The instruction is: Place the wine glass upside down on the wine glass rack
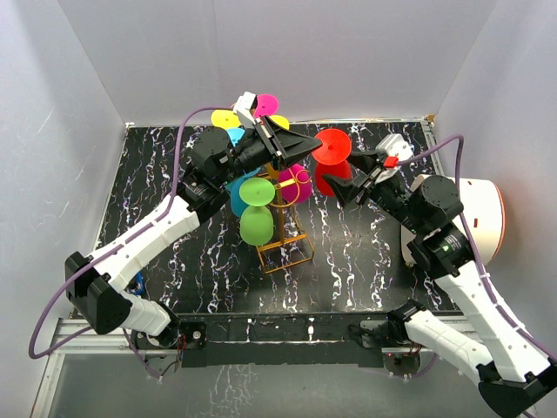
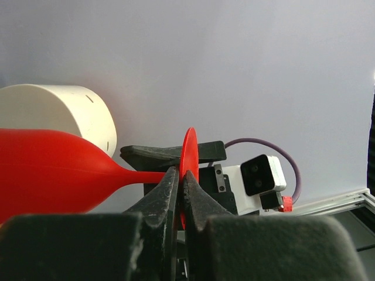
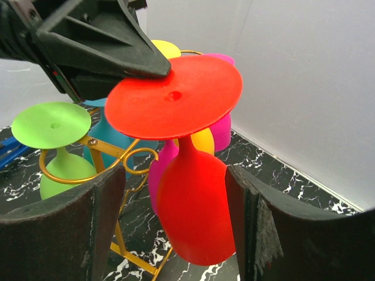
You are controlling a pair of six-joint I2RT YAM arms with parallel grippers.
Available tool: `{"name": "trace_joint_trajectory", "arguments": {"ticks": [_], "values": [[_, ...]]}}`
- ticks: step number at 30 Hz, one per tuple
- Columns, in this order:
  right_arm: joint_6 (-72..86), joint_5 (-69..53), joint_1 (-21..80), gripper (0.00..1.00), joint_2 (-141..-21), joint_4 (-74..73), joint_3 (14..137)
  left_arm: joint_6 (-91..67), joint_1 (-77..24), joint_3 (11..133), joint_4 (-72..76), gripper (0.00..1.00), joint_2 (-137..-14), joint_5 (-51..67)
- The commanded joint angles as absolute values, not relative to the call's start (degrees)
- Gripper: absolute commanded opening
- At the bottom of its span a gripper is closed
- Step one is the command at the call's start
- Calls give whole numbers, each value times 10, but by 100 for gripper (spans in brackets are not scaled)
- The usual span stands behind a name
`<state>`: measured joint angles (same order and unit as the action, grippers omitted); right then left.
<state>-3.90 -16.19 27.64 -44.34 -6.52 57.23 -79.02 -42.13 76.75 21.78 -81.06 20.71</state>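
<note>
Here the desk (image 1: 374, 261) is a black slab veined with white like marble, shut in at the back and both sides by plain white walls (image 1: 261, 52). A metal rail (image 1: 287, 329) runs along its near edge, where the arm bases are bolted. A white drum (image 1: 483, 218) sits at the right edge, beside the right arm.

The wine glass rack (image 3: 94, 143), thin golden wire with curled ends, stands near the middle of the desk. It already carries upside-down glasses, among them a green glass (image 1: 257, 218), a blue one and a magenta one.

The red wine glass (image 1: 331, 150) hangs in the air just right of the rack, foot up and bowl down. Whether it touches the wire cannot be told. The left tool (image 2: 180, 172) is clenched on the rim of the glass's round foot. The right tool (image 3: 174, 175) is released. Its fingers stand wide on either side of the red bowl, with a gap showing on only one side.
</note>
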Motion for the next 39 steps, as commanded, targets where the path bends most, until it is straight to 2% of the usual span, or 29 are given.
{"name": "trace_joint_trajectory", "arguments": {"ticks": [1, 9, 15, 28, 39], "values": [[-6, -133, 277, 68, -406, -85, 581, -801, -423, 762, 213, 0, -808, 196], [82, -91, 277, 68, -362, -88, 617, -768, -422, 766, 125, 0, -787, 152], [118, -73, 277, 68, -339, -48, 619, -771, -423, 757, 107, 0, -770, 162], [184, 15, 276, 67, -345, -35, 587, -755, -423, 761, 55, 0, -756, 153], [194, 23, 277, 67, -346, -26, 580, -715, -423, 774, -2, 0, -741, 106]]}}
